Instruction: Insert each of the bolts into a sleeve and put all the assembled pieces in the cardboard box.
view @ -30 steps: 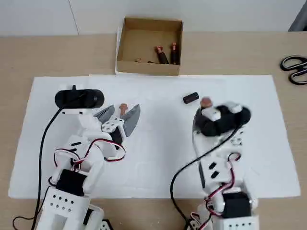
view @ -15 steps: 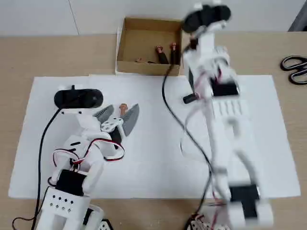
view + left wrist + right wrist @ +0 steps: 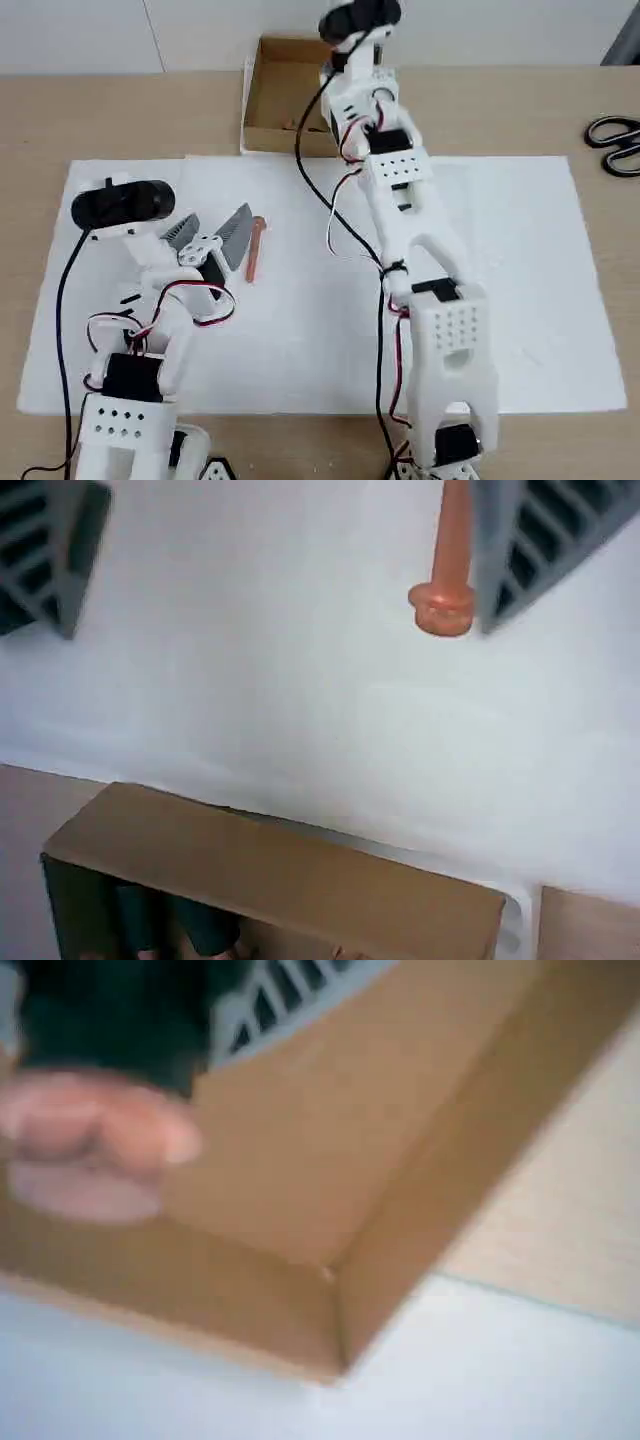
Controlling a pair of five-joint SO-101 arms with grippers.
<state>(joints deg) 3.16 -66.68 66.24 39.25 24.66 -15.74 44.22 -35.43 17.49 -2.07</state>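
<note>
on the bench: wooden table (image 3: 100,110), its middle covered by a white sheet (image 3: 520,300).

right arm (image 3: 410,200) is stretched long across the sheet, from the near edge to the far one. its wrist is over the cardboard box (image 3: 285,95). left arm (image 3: 150,330) is folded low over the sheet's left half, well apart from the box.

box: open top, on the bare table right at the sheet's far edge. left wrist view: dark pieces (image 3: 165,925) stand inside against a wall, too dim to tell more.

right gripper (image 3: 130,1040): over the box interior, near an inner corner. it holds the assembled piece (image 3: 95,1090), a black sleeve with a pink bolt head poking out of one end. one grey ribbed finger (image 3: 290,1000) lies against the sleeve's side. the piece is within the box walls; whether it touches the floor, cannot tell (blurred).

left gripper (image 3: 215,222): jaws spread wide, holding nothing, tips pointing toward the box.

scissors (image 3: 612,133): on the bare table at the far right, off the sheet.

bolt (image 3: 254,248): copper-coloured, loose, lying flat on the sheet with its head end toward the box. it sits close alongside the left gripper's finger nearer the right arm. touching that finger or not, cannot tell.
</note>
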